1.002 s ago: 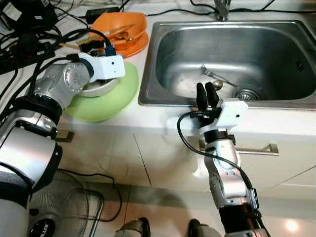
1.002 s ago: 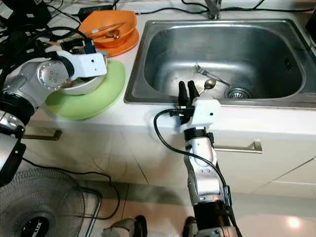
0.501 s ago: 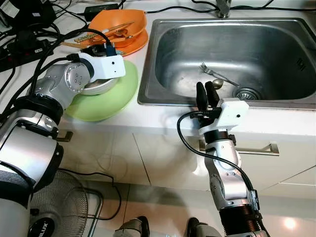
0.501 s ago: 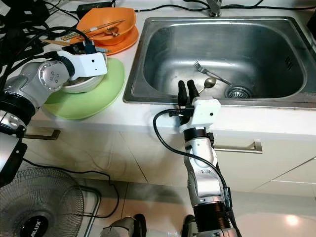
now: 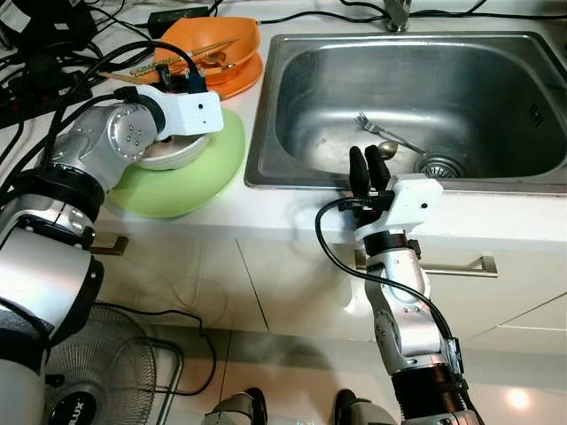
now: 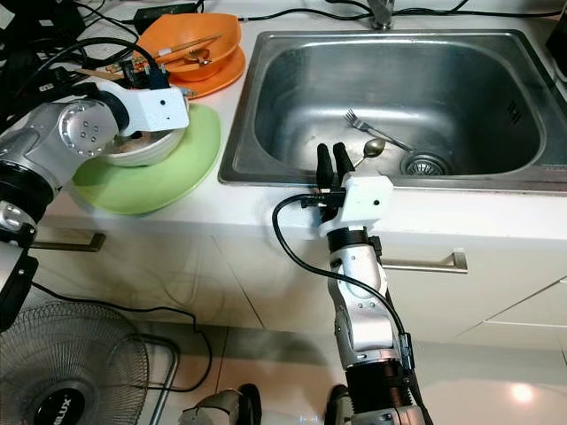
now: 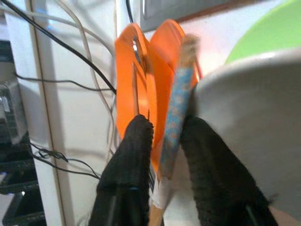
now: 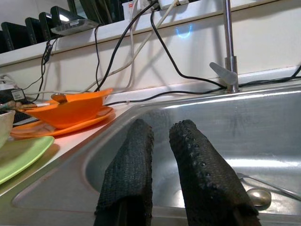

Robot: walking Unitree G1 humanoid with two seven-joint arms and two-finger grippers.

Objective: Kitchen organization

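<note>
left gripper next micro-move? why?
Probably lift a little: the left gripper is closed on the blue-patterned chopsticks, beside the white bowl on the green plate. Raising them should clear the bowl rim.

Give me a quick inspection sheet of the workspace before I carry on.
Surface: white counter with steel sink.
Job's things: white bowl on green plate; orange bowl on orange plate, utensils inside; fork and spoon in sink.
Clutter: black power adapters and a power strip at the counter's left end.
Grippers: left claw at the white bowl's rim, fingers around a blue patterned stick; right claw at the sink's front edge, fingers slightly apart, holding nothing.
Cables: black cables across the counter's left end.
Surroundings: fan on floor, drawer handle, tap.
</note>
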